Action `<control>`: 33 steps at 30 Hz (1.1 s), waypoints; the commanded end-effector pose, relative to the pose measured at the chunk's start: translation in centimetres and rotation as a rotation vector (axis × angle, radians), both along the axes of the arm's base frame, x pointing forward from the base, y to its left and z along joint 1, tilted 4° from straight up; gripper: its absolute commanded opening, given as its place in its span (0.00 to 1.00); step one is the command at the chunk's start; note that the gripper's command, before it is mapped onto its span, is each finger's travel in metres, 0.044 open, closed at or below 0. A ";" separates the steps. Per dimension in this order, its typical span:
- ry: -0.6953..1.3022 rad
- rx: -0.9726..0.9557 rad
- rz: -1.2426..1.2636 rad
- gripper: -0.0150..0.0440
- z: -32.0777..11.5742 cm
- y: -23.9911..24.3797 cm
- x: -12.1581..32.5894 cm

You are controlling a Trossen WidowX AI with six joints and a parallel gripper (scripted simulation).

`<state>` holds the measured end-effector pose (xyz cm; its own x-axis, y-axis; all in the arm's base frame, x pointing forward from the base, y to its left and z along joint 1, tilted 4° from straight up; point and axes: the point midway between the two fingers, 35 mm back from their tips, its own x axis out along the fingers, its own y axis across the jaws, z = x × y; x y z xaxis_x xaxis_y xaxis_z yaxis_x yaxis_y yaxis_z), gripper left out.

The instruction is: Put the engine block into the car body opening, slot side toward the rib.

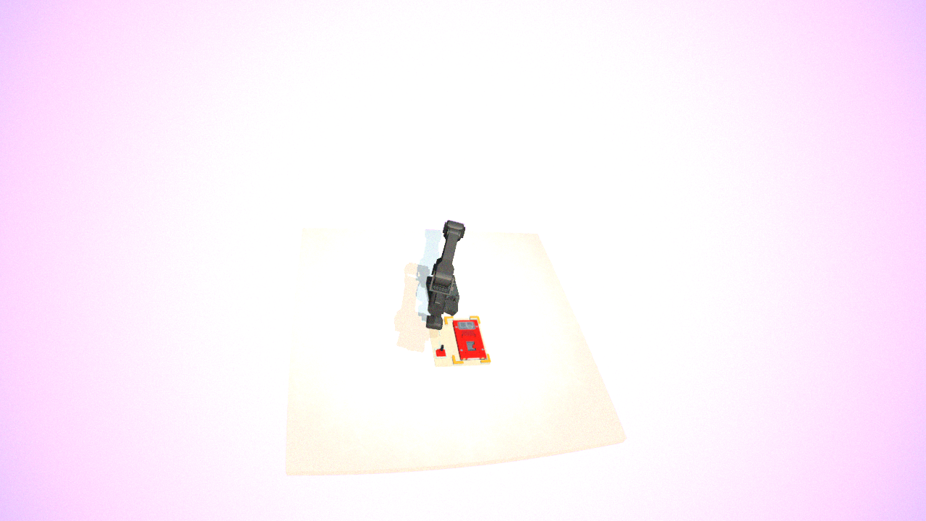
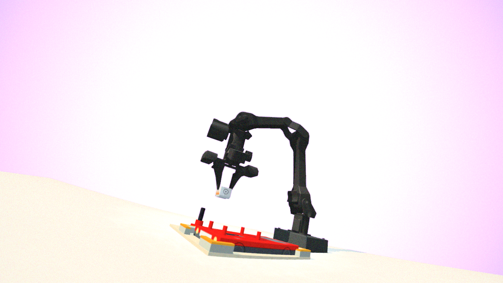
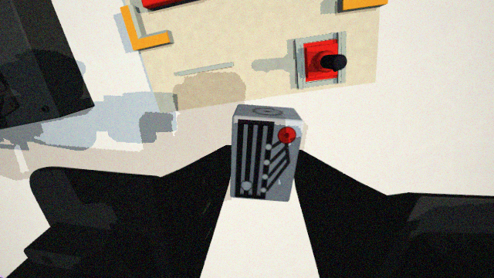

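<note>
My gripper [image 2: 224,188] [image 3: 262,154] is shut on the grey engine block [image 2: 225,194] [image 3: 258,112] and holds it in the air, above the height of the car body. In the wrist view the block's top shows black stripes and a red disc; the exterior view shows orange marks on one side. I cannot tell which side has the slot. The red car body [image 1: 478,337] [image 2: 274,244] [image 3: 160,3] lies flat between corner blocks. Its grey opening [image 1: 470,346] shows in the top view, and the block is not over it. The rib is too small to make out. The fingertips are hidden in the top view.
A red piece with an upright black knob [image 1: 441,347] [image 2: 201,214] [image 3: 335,62] sits in a grey holder beside the car. Orange-topped corner blocks [image 2: 217,244] [image 3: 152,39] stand on the beige board [image 3: 216,42]. Several red posts rise from the car. The arm's base [image 2: 298,241] stands behind.
</note>
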<state>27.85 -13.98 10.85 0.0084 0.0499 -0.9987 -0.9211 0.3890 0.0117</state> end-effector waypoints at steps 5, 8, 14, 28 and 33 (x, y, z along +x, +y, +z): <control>0.001 -0.001 -0.195 0.25 -0.6 1.9 1.8; 0.005 -0.001 -0.262 0.25 -0.8 2.6 2.3; 0.013 -0.001 -0.397 0.25 -1.3 4.2 3.2; 0.027 0.009 -0.730 0.25 -2.5 8.0 5.2; 0.034 0.013 -0.850 0.25 -2.9 9.4 5.8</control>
<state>32.99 -5.64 8.07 0.0095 0.0470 -0.9988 -0.3898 0.9200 0.0396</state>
